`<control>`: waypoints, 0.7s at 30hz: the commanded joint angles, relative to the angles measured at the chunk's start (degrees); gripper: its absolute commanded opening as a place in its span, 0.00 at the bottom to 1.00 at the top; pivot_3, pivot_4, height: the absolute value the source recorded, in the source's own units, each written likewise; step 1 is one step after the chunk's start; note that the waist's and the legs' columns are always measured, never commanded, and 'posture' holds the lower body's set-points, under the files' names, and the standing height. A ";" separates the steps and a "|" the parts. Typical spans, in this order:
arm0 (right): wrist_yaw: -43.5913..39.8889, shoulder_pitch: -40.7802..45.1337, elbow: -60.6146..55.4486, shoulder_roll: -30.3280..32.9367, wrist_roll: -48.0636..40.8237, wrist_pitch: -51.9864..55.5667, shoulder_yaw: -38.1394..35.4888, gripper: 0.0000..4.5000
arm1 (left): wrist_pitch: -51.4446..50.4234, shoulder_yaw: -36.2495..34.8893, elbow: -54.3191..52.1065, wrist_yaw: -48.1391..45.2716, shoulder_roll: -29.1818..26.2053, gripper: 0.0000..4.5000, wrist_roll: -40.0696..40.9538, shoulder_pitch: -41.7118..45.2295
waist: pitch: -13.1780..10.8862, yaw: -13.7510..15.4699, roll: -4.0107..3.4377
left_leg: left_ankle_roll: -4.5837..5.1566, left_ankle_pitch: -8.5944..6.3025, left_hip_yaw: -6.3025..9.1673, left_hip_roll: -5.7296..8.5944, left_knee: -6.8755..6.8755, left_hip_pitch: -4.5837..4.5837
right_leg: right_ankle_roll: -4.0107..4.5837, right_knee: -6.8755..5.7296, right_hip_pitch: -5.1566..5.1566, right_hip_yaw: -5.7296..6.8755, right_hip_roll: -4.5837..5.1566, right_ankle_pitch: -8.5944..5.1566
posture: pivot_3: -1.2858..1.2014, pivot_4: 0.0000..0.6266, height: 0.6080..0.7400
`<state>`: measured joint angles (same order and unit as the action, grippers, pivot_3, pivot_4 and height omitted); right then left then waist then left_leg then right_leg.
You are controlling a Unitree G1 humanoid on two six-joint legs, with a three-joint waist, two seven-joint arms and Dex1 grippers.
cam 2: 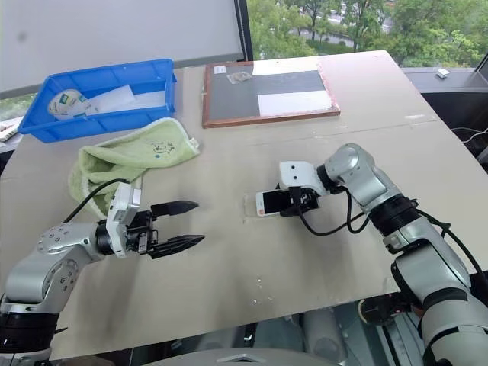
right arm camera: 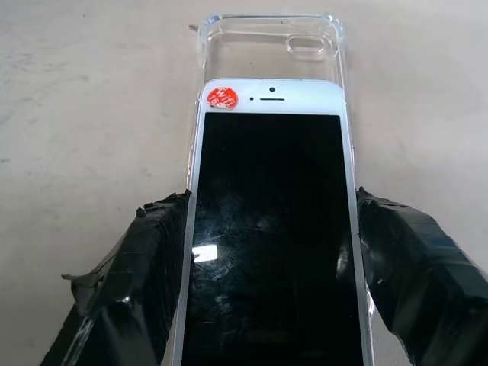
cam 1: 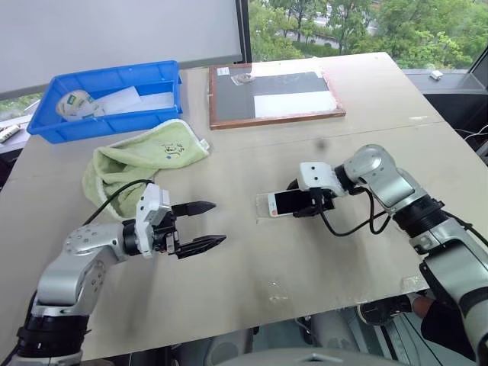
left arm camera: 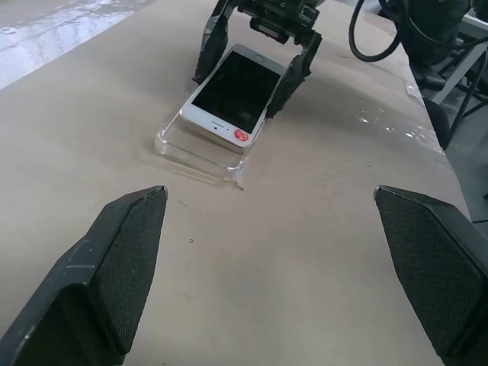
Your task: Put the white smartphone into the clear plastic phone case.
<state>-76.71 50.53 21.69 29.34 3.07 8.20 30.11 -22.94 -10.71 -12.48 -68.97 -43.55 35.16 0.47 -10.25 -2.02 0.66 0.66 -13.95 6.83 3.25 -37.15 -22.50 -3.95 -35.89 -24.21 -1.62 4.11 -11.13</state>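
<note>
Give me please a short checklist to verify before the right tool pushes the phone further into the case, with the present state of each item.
1. Right tool grips the white smartphone by its long edges: ok.
2. Phone lined up with the clear plastic phone case, screen facing up: ok.
3. Phone fully seated: not ok; the case's end with the camera cutout is still uncovered.
4. Phone's edges inside the case rims: cannot tell.
5. Left tool is open, apart from the case and not steadying it: not ok if the case slides.
6. Table around the case free of obstacles: ok; the green towel lies well away.
</note>
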 commanded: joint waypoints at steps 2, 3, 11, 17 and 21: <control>-0.29 0.76 3.61 -1.15 4.62 0.97 2.61 0.66 | 1.48 -0.28 -0.74 -0.04 0.28 1.00 0.08 0.26 | 0.02 -0.10 0.01 | 0.00 0.00 0.00 0.00 0.00 0.05 | 0.01 -0.02 0.03 0.00 -0.01 0.00 | 0.52 0.24 1.00; -0.19 0.91 3.66 -1.38 4.59 1.44 2.22 0.66 | 1.61 -0.27 -0.68 -0.02 0.37 1.00 0.01 0.27 | 0.03 -0.12 0.01 | 0.00 0.00 0.00 0.00 0.00 0.09 | 0.01 -0.03 0.06 0.00 -0.02 0.01 | 0.52 0.24 1.00; 0.69 -0.37 -8.29 0.56 -0.63 7.74 -5.26 0.99 | 2.80 0.95 0.27 -0.02 1.08 1.00 -1.09 0.84 | -0.01 0.04 -0.04 | -0.01 -0.01 0.01 -0.02 0.03 0.27 | 0.03 -0.05 0.22 -0.01 -0.04 0.02 | 0.52 0.24 1.00; 2.29 -2.94 -21.13 0.98 -7.89 21.35 -11.21 0.80 | 4.61 3.98 2.97 -1.01 1.56 1.00 -3.57 3.29 | -0.01 -0.05 -0.05 | -0.03 -0.01 0.05 -0.02 0.02 -0.02 | 0.04 -0.05 -0.06 -0.01 -0.02 0.03 | 0.52 0.24 1.00; 5.63 -6.49 -23.00 -0.64 -8.52 22.15 -10.63 0.40 | 4.69 5.27 4.41 -1.87 1.82 0.73 -3.60 5.31 | 0.00 -0.02 -0.03 | -0.03 -0.02 0.05 -0.02 0.02 -0.02 | 0.04 -0.04 -0.05 -0.01 -0.02 0.03 | 0.52 0.24 1.00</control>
<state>-72.36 44.65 0.29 29.11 -4.73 29.97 19.72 -19.25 -5.35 -7.86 -70.24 -41.81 31.50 4.91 -10.26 -2.04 0.63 0.63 -13.97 6.87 3.23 -37.14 -22.52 -3.91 -35.93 -24.25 -1.62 4.08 -11.10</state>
